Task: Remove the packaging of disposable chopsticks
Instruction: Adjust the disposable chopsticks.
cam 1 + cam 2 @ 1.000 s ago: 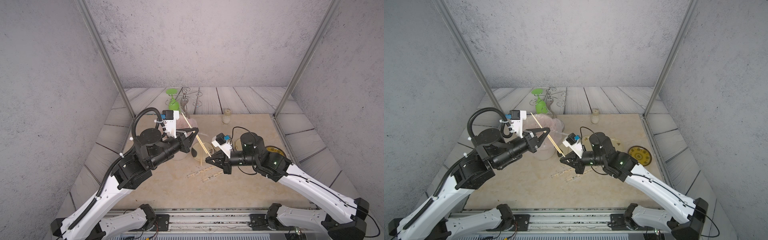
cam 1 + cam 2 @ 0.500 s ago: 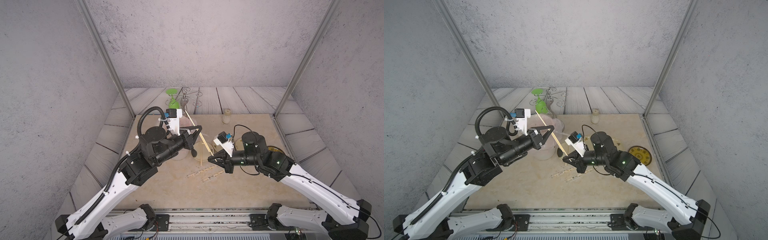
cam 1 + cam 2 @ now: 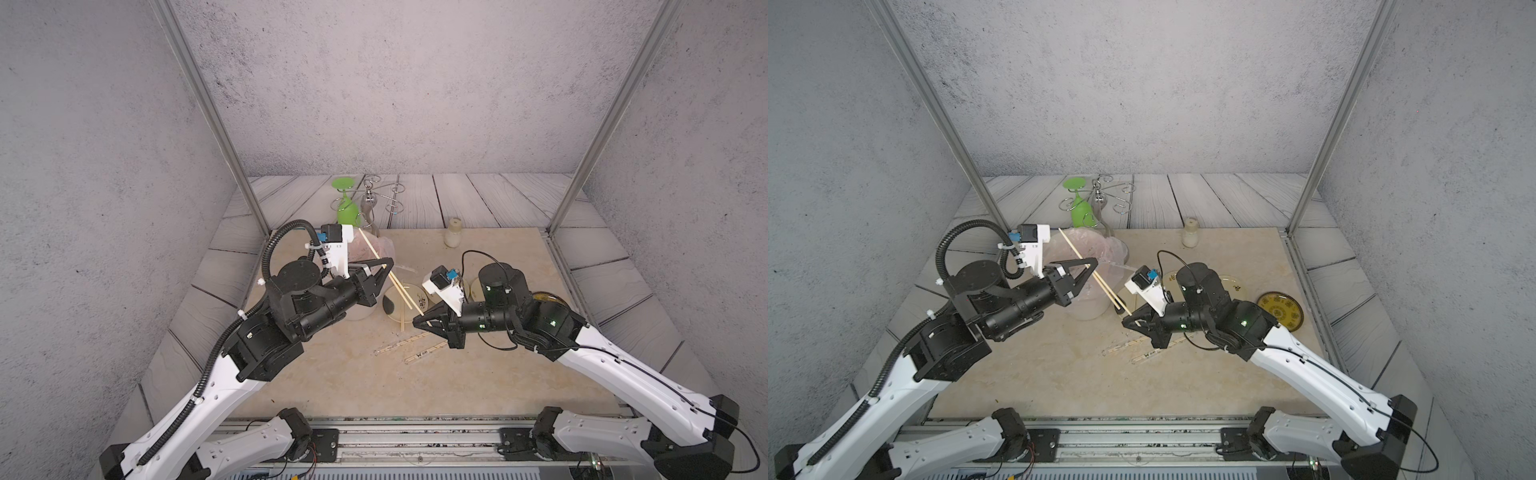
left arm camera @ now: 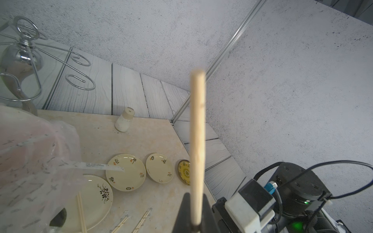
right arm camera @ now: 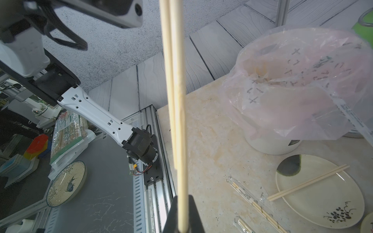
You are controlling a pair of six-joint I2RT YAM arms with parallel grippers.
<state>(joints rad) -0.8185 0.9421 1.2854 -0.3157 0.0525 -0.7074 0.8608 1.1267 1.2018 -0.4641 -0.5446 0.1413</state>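
The left gripper (image 3: 388, 262) and the right gripper (image 3: 419, 322) each have their jaws pressed tight on one bare pair of chopsticks (image 3: 395, 282), which slants through the air between them, the left near its high end and the right at its low end. A second unwrapped pair (image 5: 306, 182) lies across the flower-print plate (image 5: 323, 201). Two wrapped pairs (image 3: 399, 343) in clear sleeves lie side by side on the tabletop just beside the right gripper, and an empty sleeve (image 4: 101, 165) pokes out of the pink-lined bin (image 5: 292, 80)

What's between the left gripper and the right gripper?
Bare chopsticks run from the left gripper to the right gripper, both shut on them; both top views show it.
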